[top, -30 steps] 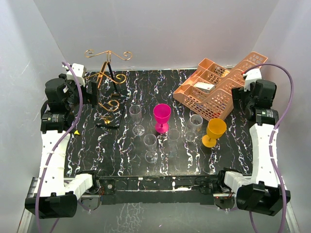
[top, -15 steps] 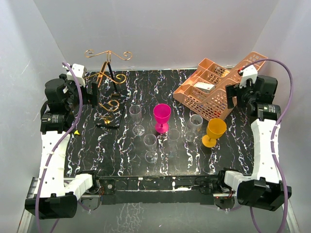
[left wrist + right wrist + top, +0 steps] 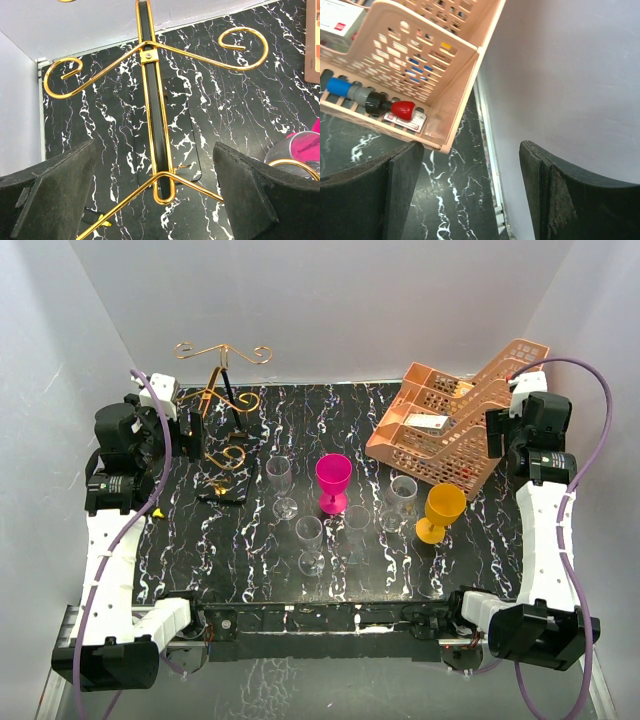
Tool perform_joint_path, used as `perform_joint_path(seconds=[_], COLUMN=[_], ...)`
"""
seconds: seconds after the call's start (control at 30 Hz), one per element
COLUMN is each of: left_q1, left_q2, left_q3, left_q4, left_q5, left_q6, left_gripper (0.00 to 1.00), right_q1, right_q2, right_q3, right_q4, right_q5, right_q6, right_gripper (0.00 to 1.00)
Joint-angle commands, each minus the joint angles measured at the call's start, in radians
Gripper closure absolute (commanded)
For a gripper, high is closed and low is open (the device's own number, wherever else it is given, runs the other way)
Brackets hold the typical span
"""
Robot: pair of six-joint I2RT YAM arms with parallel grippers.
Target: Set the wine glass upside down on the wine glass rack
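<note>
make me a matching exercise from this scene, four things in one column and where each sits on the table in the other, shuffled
Things
1. wine glass rack
2. pink glass
3. orange glass
4. perforated tray

Places on the table
A. far right corner
B. centre
C. far left corner
D. right of centre, just on the near side of the perforated tray

Pairs: 1-C, 2-B, 3-D, 4-A
</note>
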Motion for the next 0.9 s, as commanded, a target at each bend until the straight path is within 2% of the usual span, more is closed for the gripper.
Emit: perform_joint_path(seconds=[0.0, 0.1, 0.2, 0.37, 0.63, 0.77, 0.87], left_q1=[0.006, 0.005, 0.004, 0.005, 0.005, 0.005, 0.003], left_q2=[-0.014, -0.016, -0.012, 0.024, 0.109, 0.139, 0.163], left_q3=[-0.014, -0.016, -0.012, 0.031, 0.120, 0.155, 0.177], left_q4=[0.023, 0.020, 0.021, -0.003, -0.037, -0.047, -0.048], left_q5=[0.006, -0.008, -0.020, -0.013, -0.036, 0.000, 0.047], left_q6=[0.010, 0.011, 0.000, -0.031, -0.073, -0.094, -0.111], left_gripper=[0.03, 0.03, 0.03, 0.03, 0.11, 0.13, 0.13], right_q1=[-0.013, -0.013, -0.013, -0.013, -0.013, -0.006, 0.085], right_q2=[0.031, 0.045, 0.044, 0.008, 0.013, 0.040, 0.072], right_q3=[0.059, 0.079, 0.110, 0.159, 0.250, 0.296, 0.310], right_q4=[0.144, 0.155, 0.125, -0.004, -0.094, -0.110, -0.091], right_q5=[0.203, 0.264, 0.207, -0.111, -0.424, -0.653, -0.733], right_q6=[-0.035, -0.056, -0.056, -0.052, -0.036, -0.020, 0.004], right_gripper=[0.18, 0.18, 0.17, 0.17, 0.19, 0.20, 0.19])
